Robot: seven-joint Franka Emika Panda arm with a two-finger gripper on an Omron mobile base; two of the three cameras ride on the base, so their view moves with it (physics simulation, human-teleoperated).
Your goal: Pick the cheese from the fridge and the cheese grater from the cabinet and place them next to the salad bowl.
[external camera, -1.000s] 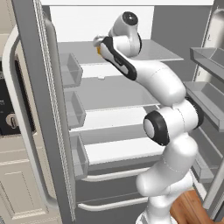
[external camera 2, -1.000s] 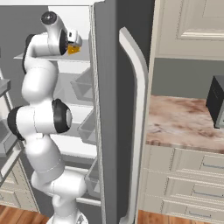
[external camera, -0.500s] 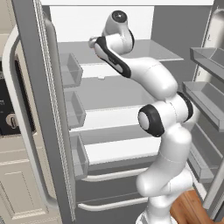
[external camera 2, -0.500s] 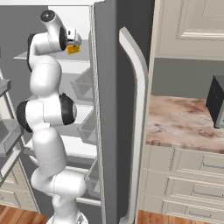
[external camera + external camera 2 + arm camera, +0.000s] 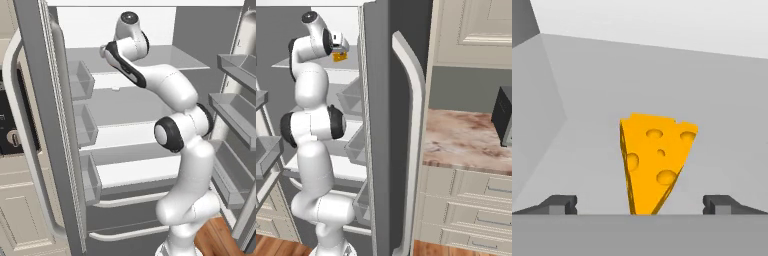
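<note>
Inside the open fridge [image 5: 50, 125], the cheese [image 5: 656, 162] stands on the upper shelf [image 5: 165, 56]. The pincer [image 5: 640, 204] is released: its jaws stand wide, one on each side of the cheese, not touching it. To the right of the fridge lies the marbled tabletop [image 5: 461, 140].

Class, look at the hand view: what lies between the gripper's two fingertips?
The cheese stands on the fridge shelf centred between the open gripper's fingertips, touching neither, in the hand view.

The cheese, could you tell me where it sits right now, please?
The cheese stands on the fridge's top shelf, centred in the hand view between the open hand's fingertips; in the right base view it peeks out just under the hand.
</note>
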